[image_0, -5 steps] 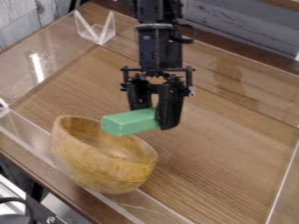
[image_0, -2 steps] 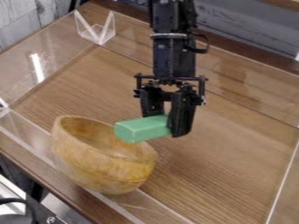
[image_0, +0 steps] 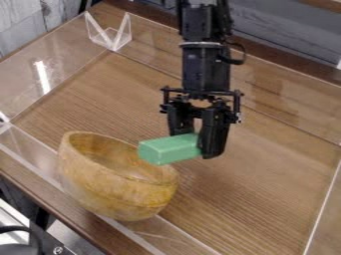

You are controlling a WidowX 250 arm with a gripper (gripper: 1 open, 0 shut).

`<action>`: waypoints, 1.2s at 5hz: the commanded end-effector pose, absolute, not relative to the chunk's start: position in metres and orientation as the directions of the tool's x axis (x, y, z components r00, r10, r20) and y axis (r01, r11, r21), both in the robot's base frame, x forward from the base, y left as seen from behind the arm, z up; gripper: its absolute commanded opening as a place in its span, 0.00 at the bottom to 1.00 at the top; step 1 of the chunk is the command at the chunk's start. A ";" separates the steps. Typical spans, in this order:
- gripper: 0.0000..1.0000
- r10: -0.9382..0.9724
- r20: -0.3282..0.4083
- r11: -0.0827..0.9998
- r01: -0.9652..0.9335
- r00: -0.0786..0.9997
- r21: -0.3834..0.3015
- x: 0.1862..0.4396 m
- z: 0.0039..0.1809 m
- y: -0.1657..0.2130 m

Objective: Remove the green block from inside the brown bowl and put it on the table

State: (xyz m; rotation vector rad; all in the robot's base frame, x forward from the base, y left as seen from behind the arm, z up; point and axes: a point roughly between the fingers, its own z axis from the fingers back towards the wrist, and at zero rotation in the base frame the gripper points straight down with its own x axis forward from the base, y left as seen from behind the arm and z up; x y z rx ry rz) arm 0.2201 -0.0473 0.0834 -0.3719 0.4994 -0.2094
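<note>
The green block (image_0: 170,149) hangs in the air at the far right rim of the brown bowl (image_0: 115,176), its left end still over the rim. My gripper (image_0: 198,142) is shut on the block's right end, its black fingers pointing straight down. The block sticks out to the left of the fingers, roughly level. The bowl sits at the front left of the table (image_0: 266,189) and nothing shows inside it. The arm rises from the gripper toward the top of the view.
Low clear acrylic walls (image_0: 40,75) border the tabletop on all sides. A clear V-shaped stand (image_0: 107,30) sits at the back left corner. Open wood surface lies to the right of the bowl and behind it.
The gripper has carried the green block to the right and slightly down, from above the bowl's far rim to the right part of that rim. The bowl has not moved.
</note>
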 end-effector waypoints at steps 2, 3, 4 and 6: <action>0.00 -0.305 -0.371 0.906 0.148 0.877 -0.397 0.232 0.085 -0.046; 0.00 -0.311 -0.364 0.904 0.155 0.878 -0.398 0.234 0.082 -0.045; 0.00 -0.316 -0.358 0.902 0.161 0.879 -0.400 0.236 0.080 -0.044; 0.00 -0.323 -0.345 0.899 0.171 0.881 -0.404 0.239 0.076 -0.042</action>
